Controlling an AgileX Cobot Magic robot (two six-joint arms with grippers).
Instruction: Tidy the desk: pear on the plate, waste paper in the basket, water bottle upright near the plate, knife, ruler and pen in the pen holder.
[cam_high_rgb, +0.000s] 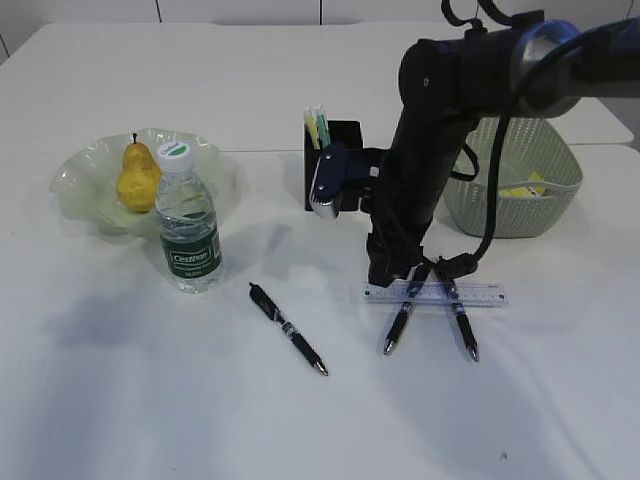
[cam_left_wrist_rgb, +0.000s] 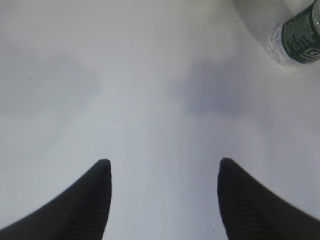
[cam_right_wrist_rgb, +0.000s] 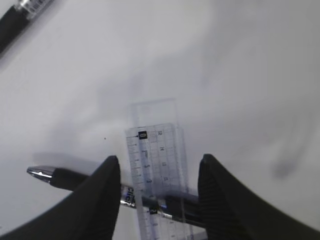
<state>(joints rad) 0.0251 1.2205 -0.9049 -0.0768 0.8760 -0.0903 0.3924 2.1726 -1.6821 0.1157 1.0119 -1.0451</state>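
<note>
- The water bottle (cam_high_rgb: 187, 222) stood upright on the white table (cam_high_rgb: 140, 400), touching the near rim of the plate (cam_high_rgb: 75, 180); its dark green label read "Cestbon" in white, and the cap was white with a green mark.
- The pear (cam_high_rgb: 137, 180) lay in the pale green ruffled plate, stem up, just behind the bottle.
- The black pen holder (cam_high_rgb: 345, 135) stood near the table's middle with pale yellow and green sticks (cam_high_rgb: 317, 127) poking out of it; any logo on it was too small to read.
- The sage-green basket (cam_high_rgb: 520, 205) sat at the right, partly behind the arm, with a yellow item (cam_high_rgb: 525, 187) inside it that may have been the waste paper.
- The transparent ruler (cam_right_wrist_rgb: 155, 165) lay flat on the table across two black pens (cam_high_rgb: 398, 325); printed numerals showed on it but were too blurred to read surely.
- A third black pen (cam_high_rgb: 288, 329) lay apart, between the bottle and the ruler.
- The right pincer (cam_right_wrist_rgb: 159, 165) was lowered over the ruler, its jaws parted to either side of it and not clamped on it.
- The left pincer (cam_left_wrist_rgb: 165, 167) hung open over bare table, holding nothing, the bottle's base at the corner of its view.
- The table was plain white and matte, with soft grey shadows; a seam between tabletops ran behind the plate.
</note>
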